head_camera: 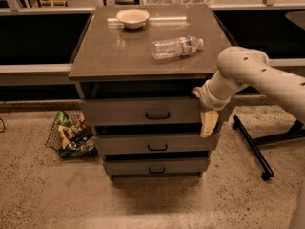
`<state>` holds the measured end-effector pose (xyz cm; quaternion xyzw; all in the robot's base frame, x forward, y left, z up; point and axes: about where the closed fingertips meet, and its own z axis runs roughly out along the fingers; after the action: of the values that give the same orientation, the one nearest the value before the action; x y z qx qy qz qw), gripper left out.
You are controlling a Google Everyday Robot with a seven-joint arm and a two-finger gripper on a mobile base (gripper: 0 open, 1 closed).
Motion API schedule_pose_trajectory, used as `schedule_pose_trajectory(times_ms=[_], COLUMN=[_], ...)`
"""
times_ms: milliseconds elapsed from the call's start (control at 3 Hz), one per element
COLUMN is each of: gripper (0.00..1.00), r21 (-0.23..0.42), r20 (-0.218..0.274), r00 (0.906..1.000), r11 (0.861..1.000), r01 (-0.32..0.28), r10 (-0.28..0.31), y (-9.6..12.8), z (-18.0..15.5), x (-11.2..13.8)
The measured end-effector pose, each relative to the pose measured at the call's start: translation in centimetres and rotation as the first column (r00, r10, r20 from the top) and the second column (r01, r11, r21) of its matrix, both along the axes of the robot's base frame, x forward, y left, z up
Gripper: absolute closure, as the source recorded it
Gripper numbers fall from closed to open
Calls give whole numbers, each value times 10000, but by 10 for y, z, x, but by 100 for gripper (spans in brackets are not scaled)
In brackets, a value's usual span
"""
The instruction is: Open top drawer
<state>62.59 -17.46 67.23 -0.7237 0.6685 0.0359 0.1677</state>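
Observation:
The top drawer (124, 111) is the widest grey-brown front under the cabinet top, with a thin black pull handle (157, 115) at its centre. It sits slightly forward of the cabinet frame, with a dark gap above it. My gripper (208, 123) hangs from the white arm (252, 75) at the drawer's right end, its pale yellowish fingers pointing down over the right edge of the front. It is well to the right of the handle.
A middle drawer (157, 143) and a smaller bottom drawer (156, 166) lie below. On the cabinet top (105, 51) are a bowl (133, 17) and a lying plastic bottle (176, 46). A wire basket of snacks (70, 133) stands on the floor at left; a black stand leg (252, 147) at right.

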Motion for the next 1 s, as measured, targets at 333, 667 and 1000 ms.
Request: schedule_pose_trajectory(times_ms=[333, 667, 1000], gripper=[0, 0, 14], r21=[124, 219, 428], r20=[371, 316, 335], r00=[9992, 9987, 9975], r11=[9998, 9989, 9971], r01=[-171, -412, -632], r10=[166, 405, 618], y=[3, 10, 17], z=[-7, -20, -26], x=[22, 35, 35])
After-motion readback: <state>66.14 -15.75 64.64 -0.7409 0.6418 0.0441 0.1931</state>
